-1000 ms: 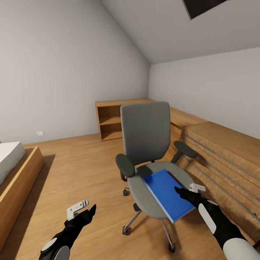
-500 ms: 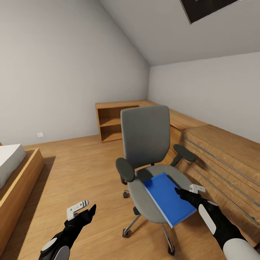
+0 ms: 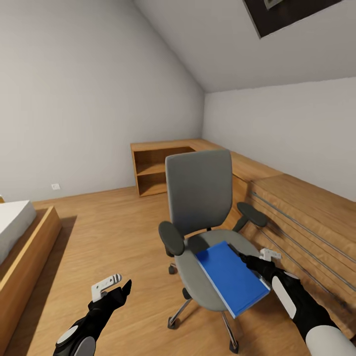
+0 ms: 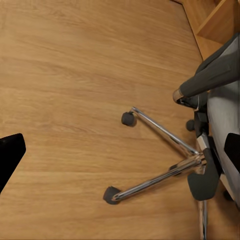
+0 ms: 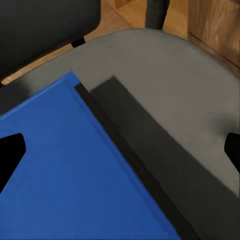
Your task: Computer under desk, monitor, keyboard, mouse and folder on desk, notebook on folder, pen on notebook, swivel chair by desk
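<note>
Head view: blue folder (image 3: 231, 278) lies on swivel chair (image 3: 200, 198) seat, right gripper (image 3: 251, 260) spread just above its right edge, not grasping; left gripper (image 3: 114, 288) released over wooden floor (image 3: 113, 232).

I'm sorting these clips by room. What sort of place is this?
Probably an attic bedroom with a work corner: a sloped ceiling with a skylight, a bed in a wooden frame, low wooden shelving, and a grey swivel chair with a blue folder on its seat.
</note>
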`<state>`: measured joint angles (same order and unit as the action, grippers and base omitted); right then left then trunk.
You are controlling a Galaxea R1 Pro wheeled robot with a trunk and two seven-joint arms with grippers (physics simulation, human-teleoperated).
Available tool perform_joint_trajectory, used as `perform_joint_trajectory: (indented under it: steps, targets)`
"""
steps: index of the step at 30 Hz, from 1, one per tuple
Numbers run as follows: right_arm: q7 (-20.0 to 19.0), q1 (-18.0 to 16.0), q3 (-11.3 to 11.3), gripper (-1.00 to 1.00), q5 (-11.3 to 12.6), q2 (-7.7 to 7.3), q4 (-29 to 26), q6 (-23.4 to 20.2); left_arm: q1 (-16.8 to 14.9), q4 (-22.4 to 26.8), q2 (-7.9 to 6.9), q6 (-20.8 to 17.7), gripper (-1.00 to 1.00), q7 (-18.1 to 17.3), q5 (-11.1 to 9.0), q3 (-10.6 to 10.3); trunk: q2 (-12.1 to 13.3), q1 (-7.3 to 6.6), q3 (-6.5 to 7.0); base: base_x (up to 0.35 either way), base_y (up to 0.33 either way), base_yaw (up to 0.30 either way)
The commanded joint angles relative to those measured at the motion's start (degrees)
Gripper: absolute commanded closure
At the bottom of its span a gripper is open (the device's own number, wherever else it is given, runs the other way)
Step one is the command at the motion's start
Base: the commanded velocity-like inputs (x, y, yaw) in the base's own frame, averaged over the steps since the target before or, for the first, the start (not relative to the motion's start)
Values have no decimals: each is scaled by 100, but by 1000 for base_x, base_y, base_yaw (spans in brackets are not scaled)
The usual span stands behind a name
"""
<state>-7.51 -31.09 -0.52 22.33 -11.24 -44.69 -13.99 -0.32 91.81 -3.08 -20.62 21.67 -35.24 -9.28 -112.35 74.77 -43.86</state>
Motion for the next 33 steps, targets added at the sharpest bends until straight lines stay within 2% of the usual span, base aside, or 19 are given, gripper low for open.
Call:
perform_joint_trajectory:
  steps: [1,2,4,9,13,16,18,19,21,23,24,27,28,29,33]
  targets:
    - [-5,8,-7,-100,39,-4,-188,-34,-3,7,-3,-6,-100,55,-54,-12,39,-23,13,0,0,0]
    - [10,75,-14,-100,41,-3,-724,-61,-3,5,-1,-8,-100,56,-54,-12,79,-45,31,0,0,0]
    - [34,314,-18,-100,49,0,-1345,-206,-3,4,0,-10,-100,55,-49,-12,79,-45,31,0,0,0]
    - [131,794,-37,-100,105,16,-2335,-768,-3,4,0,-10,-100,53,-33,-12,79,-45,31,0,0,0]
    - [165,1075,-56,-100,288,25,-2905,-1141,-3,4,-2,-11,-100,50,-30,-12,79,-45,31,0,0,0]
    - [179,1303,-96,-100,682,16,-3247,-1443,-3,4,-3,-12,-100,48,-28,-12,79,-45,31,0,0,0]
    - [182,1371,-132,-100,924,10,-3342,-1600,-3,4,-3,-12,-100,51,-28,-12,79,-45,31,0,0,0]
    - [185,1414,-187,-100,1159,6,-3403,-1777,-3,4,-5,-9,-100,50,-27,-12,79,-45,31,0,0,0]
    - [186,1442,-270,-100,1369,2,-3439,-1957,-3,4,-5,-7,-100,49,-27,-12,79,-45,31,0,0,0]
    - [187,1460,-382,-100,1534,3,-3462,-2123,-3,4,-4,-6,-100,49,-27,-12,79,-45,31,0,0,0]
    - [184,1471,-513,-100,1664,5,-3483,-2269,-3,4,-6,-5,-100,48,-27,-12,79,-45,31,-20,19,0]
    - [177,1481,-707,-100,1822,8,-3524,-2475,-3,4,-4,-4,-100,48,-27,-12,79,-45,31,-68,63,0]
    - [172,1485,-817,-100,1943,14,-3567,-2616,-3,4,-5,-5,-100,48,-30,-12,79,-45,31,-144,133,0]
    - [166,1489,-964,-100,2270,19,-3632,-2867,-3,4,-5,-8,-100,48,-31,-14,79,-45,31,-206,191,0]
    - [167,1490,-1118,-100,2674,13,-3657,-3034,-3,4,-6,-10,-100,48,-32,-16,79,-45,31,-224,208,0]
